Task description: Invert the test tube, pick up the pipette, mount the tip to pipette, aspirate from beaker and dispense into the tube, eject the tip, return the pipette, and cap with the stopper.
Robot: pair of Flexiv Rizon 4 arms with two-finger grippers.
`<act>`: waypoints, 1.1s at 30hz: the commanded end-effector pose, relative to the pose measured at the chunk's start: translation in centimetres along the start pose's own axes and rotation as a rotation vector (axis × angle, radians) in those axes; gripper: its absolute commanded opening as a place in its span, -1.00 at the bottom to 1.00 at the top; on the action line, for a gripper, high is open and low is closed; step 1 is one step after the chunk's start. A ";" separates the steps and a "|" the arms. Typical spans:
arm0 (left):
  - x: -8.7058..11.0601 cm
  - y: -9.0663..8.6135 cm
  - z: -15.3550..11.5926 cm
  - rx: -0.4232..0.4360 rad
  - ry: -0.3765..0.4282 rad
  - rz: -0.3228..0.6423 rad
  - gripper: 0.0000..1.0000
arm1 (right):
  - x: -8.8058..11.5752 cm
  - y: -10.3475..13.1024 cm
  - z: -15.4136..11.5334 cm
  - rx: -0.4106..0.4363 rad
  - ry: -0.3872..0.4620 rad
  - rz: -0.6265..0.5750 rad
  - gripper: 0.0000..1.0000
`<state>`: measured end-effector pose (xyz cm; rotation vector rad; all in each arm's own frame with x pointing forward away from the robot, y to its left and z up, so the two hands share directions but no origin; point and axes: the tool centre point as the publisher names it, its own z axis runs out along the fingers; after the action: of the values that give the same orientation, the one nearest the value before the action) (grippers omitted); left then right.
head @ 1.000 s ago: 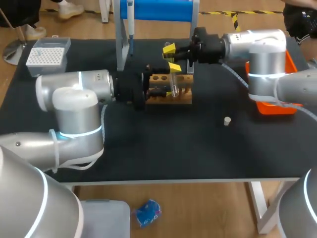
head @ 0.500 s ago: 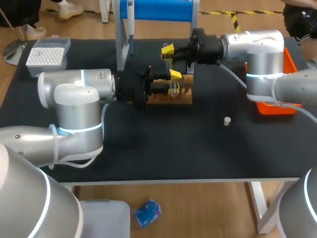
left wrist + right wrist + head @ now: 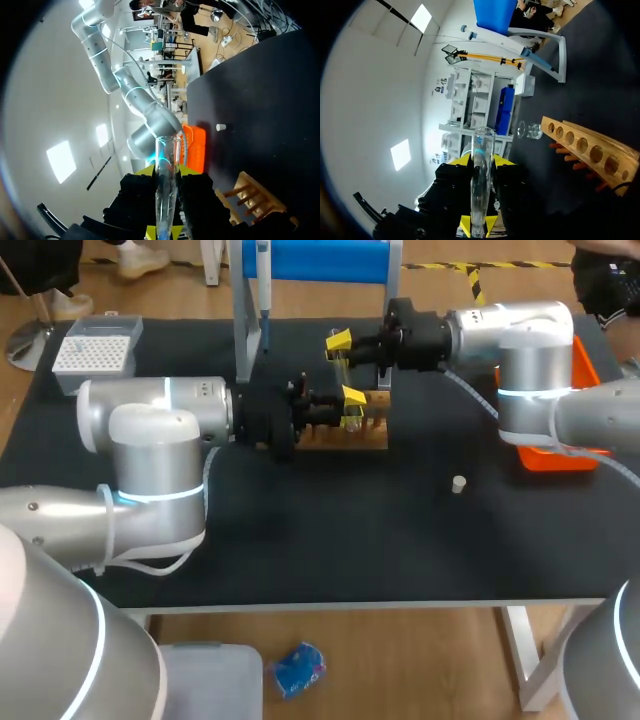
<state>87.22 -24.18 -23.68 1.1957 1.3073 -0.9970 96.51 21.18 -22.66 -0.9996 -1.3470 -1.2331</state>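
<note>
A clear glass test tube (image 3: 346,370) lies level above the wooden rack (image 3: 345,437), held by both arms. My right gripper (image 3: 339,343) is shut on its far part; my left gripper (image 3: 351,397) is shut on it nearer to me. In the left wrist view the test tube (image 3: 166,165) runs from my left gripper (image 3: 162,232) across my right gripper (image 3: 166,172), which faces it. The right wrist view shows the test tube (image 3: 481,150) running from my right gripper (image 3: 477,227).
A white stopper (image 3: 458,483) lies on the black table to the right. An orange tray (image 3: 560,456) sits under my right arm. The blue pipette stand (image 3: 310,260) is at the back, a tip box (image 3: 95,350) at far left. A glass beaker (image 3: 530,131) stands beside the rack (image 3: 590,145).
My left gripper's fingers, wide open around the tube a second ago, have come together on it. The right gripper has kept its grip and barely moved.
</note>
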 end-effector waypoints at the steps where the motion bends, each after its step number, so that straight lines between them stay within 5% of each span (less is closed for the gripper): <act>1: -0.2 0.2 -0.1 0.004 -0.003 -0.003 -1.00 | 0.0 0.0 -0.3 -0.006 0.002 -0.004 1.00; 11: -1.1 0.2 -0.8 0.015 -0.015 -0.128 -1.00 | 0.4 -0.5 -3.2 -0.083 -0.026 -0.117 1.00; 16: -2.1 0.4 -1.3 -0.001 -0.008 -0.281 -1.00 | 1.2 -0.9 -5.0 -0.049 -0.086 -0.328 1.00; 20: -3.2 0.5 -1.7 -0.045 -0.030 -0.431 -1.00 | 2.4 -1.0 -5.9 0.020 -0.182 -0.610 1.00; 33: -3.3 0.6 -1.9 -0.070 -0.033 -0.422 -1.00 | 2.4 -1.0 -5.9 0.020 -0.182 -0.610 1.00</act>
<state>87.36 -22.47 -20.22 0.8638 1.5899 -1.2560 96.10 15.06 -20.70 -0.7111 -1.8864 -1.5924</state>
